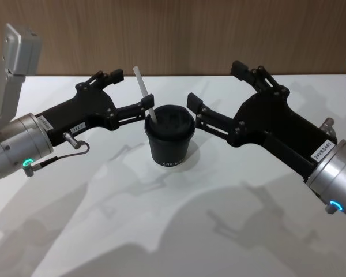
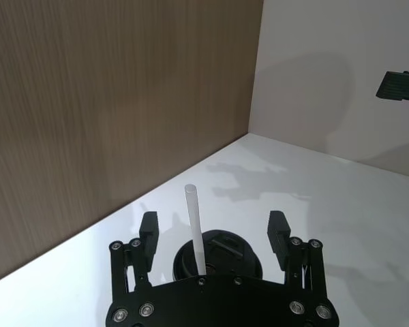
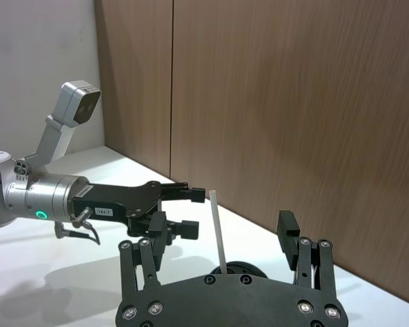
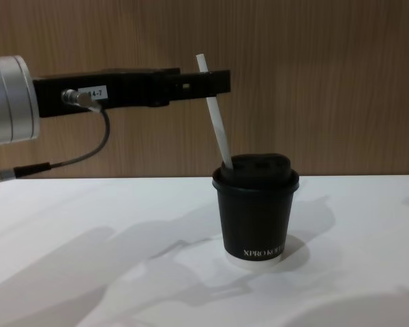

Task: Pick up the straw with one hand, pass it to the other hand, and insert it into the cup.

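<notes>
The cup (image 1: 169, 138) stood mid-counter (image 1: 179, 225) with the straw (image 1: 145, 93) leaning out of its lid toward the left, and it blocked the narrow lane between the two claws: the left claw (image 1: 131, 89) spread open close beside the straw, the right claw (image 1: 217, 86) spread open just off the cup's other side. Behind them the wooden wall (image 1: 179, 34) closed off the counter's far edge, leaving only a thin strip of room there. The near half of the counter lay bare, giving wide passage in front of the cup.
</notes>
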